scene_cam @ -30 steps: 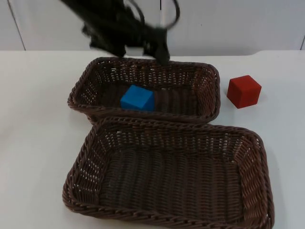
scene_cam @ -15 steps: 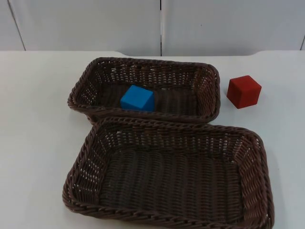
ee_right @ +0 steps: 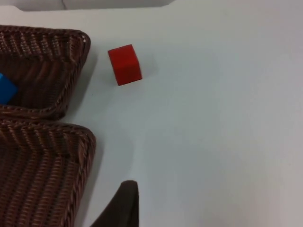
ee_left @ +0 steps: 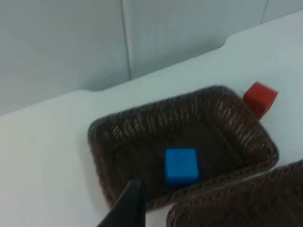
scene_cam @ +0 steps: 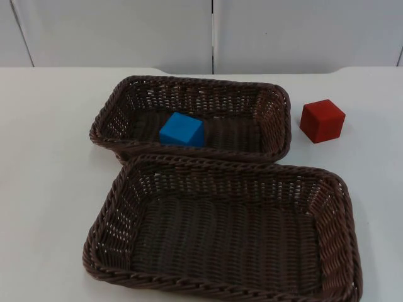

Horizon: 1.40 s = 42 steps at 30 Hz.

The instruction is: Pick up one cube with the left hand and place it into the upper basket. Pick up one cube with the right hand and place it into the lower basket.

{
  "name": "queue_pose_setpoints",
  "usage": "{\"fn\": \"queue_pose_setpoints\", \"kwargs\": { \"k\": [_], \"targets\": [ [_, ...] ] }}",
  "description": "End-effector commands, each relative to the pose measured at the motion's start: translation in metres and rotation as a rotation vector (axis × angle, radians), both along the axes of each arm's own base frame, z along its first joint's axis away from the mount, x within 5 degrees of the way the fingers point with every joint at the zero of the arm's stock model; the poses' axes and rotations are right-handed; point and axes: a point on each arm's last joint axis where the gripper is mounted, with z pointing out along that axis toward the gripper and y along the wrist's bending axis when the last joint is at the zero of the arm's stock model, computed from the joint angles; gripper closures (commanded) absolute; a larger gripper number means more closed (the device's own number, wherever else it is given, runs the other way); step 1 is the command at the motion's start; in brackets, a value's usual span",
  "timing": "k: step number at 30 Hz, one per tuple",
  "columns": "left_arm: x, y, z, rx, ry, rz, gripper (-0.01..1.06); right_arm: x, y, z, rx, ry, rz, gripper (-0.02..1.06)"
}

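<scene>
Sitting in upper basket (scene_cam: 271,119) – blue cube (scene_cam: 181,129), red cube (scene_cam: 322,121) outside.

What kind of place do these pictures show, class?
Probably a robot test bench: a bare white table against a grey partition, set with two baskets and two cubes as props.

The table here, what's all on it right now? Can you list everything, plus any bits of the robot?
upper basket: one, dark brown wicker, toward the wall, holding the blue cube.
lower basket: one, dark brown wicker, nearer the camera, against the upper one, nothing in it.
blue cube: one, blue, on the upper basket's floor.
red cube: one, red, on the table right of the upper basket.
table: one, white.
partition wall: grey, behind the table.
left gripper fingertip: black, raised high, away from the baskets.
right gripper fingertip: black, above the table beside the lower basket.
</scene>
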Motion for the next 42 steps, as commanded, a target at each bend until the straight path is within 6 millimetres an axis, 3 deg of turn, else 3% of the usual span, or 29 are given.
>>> {"fn": "queue_pose_setpoints", "kwargs": {
  "k": [1,3,4,8,9,10,13,14,18,24,29,42],
  "targets": [
    [-0.014,0.007,-0.006,-0.003,-0.007,0.025,0.0,0.024,0.003,0.004,0.005,0.012,0.027,-0.01],
    [-0.027,0.013,-0.014,-0.008,-0.011,0.048,0.0,0.049,0.005,0.004,-0.004,0.056,0.048,-0.01],
    [-0.027,0.013,-0.014,-0.008,-0.011,0.048,0.0,0.049,0.005,0.004,-0.004,0.056,0.048,-0.01],
    [-0.047,0.023,-0.024,-0.012,-0.032,0.067,0.0,0.105,0.008,-0.006,-0.029,0.192,0.068,-0.01],
    [-0.052,0.025,-0.025,-0.003,-0.034,0.066,0.0,0.12,0.009,-0.01,-0.033,0.222,0.073,-0.01],
    [-0.052,0.025,-0.025,-0.003,-0.034,0.066,0.0,0.12,0.009,-0.01,-0.033,0.222,0.073,-0.01],
    [-0.063,0.028,-0.022,-0.002,-0.045,0.063,0.0,0.163,0.013,-0.023,-0.038,0.269,0.114,-0.01],
    [-0.063,0.028,-0.022,-0.002,-0.045,0.063,0.0,0.163,0.013,-0.023,-0.038,0.269,0.114,-0.01],
    [-0.072,0.031,-0.017,-0.018,-0.078,0.062,0.0,0.219,0.017,-0.046,-0.046,0.344,0.146,-0.01],
    [-0.075,0.033,-0.018,0.002,-0.071,0.061,0.0,0.253,0.024,-0.071,-0.074,0.38,0.184,0.0],
    [-0.075,0.034,-0.019,0.015,-0.07,0.062,0.0,0.284,0.059,-0.094,-0.181,0.333,0.329,0.0],
    [-0.075,0.035,-0.02,0.042,-0.064,0.065,0.0,0.342,0.085,-0.151,-0.154,0.339,0.35,0.0]
  ]
}}
